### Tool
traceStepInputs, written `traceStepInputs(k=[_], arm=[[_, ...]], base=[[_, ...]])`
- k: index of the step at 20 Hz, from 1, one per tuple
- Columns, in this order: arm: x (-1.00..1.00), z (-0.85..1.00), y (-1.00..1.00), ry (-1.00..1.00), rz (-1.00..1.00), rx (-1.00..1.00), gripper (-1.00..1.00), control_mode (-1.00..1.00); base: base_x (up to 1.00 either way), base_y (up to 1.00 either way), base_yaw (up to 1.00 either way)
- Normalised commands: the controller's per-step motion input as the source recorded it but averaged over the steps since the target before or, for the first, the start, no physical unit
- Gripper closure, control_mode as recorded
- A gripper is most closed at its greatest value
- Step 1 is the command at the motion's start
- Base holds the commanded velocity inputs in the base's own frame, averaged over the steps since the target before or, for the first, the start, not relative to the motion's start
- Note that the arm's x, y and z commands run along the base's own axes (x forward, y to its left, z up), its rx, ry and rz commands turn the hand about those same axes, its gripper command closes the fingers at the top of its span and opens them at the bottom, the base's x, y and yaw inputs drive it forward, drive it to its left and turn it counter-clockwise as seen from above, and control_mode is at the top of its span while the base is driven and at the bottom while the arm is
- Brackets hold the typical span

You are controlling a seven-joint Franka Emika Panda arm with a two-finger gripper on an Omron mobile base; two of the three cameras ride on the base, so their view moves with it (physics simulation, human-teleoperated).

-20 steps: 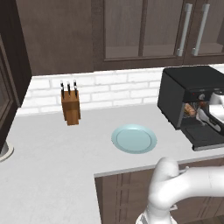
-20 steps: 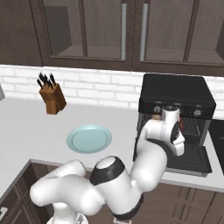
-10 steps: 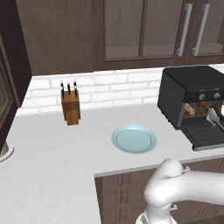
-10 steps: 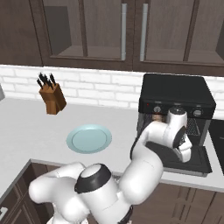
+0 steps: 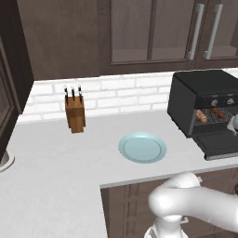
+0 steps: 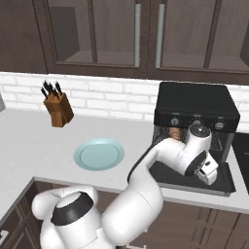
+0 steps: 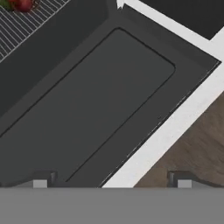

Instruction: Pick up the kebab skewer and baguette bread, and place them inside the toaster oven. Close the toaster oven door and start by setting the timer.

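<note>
Black and boxy, the one toaster oven point(image 5: 204, 104) stands at the right end of the white counter point(image 5: 56, 172), against the brick backsplash. Its door point(image 7: 87, 109) lies folded down flat, reaching close to the counter's front edge. On the wire rack point(image 7: 22, 26) inside lie one baguette bread point(image 5: 201, 115) at the left and one kebab skewer point(image 5: 219, 112) just beside it. Three knobs line the front strip; no lettering is readable. The gripper point(image 7: 109, 181) hangs over the lowered door, fingers spread wide, holding nothing. One pale blue plate point(image 5: 142, 148) and one knife block point(image 5: 75, 112) sit well apart to the left.
</note>
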Motion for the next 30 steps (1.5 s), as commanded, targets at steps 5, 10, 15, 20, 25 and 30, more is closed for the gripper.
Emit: traceStepInputs(k=[5, 10, 15, 20, 25, 30], arm=[[-0.60, -0.08, 0.19, -0.01, 0.27, -0.10, -1.00, -1.00], [-0.23, -0.21, 0.21, 0.00, 0.25, -0.13, -1.00, -1.00], [0.00, -0.33, 0.20, 0.00, 0.22, -0.05, -1.00, -1.00], [0.00, -0.29, 0.05, 0.00, 0.21, -0.01, -1.00, -1.00], [0.01, -0.12, 0.00, 0.01, 0.21, -0.02, -1.00, -1.00], [0.01, -0.02, 0.00, 0.01, 0.20, -0.03, -1.00, -1.00]], base=[[0.00, 0.00, 0.00], [0.00, 0.00, 0.00], [0.00, 0.00, 0.00], [0.00, 0.00, 0.00], [0.00, 0.00, 0.00], [0.00, 0.00, 0.00]])
